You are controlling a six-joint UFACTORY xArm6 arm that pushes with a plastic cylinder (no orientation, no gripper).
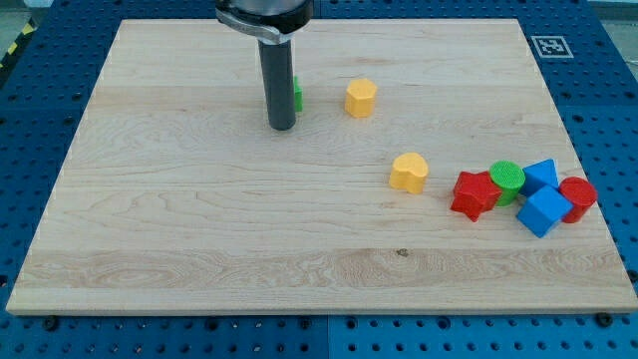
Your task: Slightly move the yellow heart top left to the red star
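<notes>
The yellow heart lies right of the board's middle. The red star sits just to its right and slightly lower, a small gap apart. My tip rests on the board at the upper middle, far to the upper left of the heart. A green block is mostly hidden behind the rod.
A yellow hexagon block lies right of the rod. A green cylinder, two blue blocks and a red cylinder cluster right of the red star, near the wooden board's right edge.
</notes>
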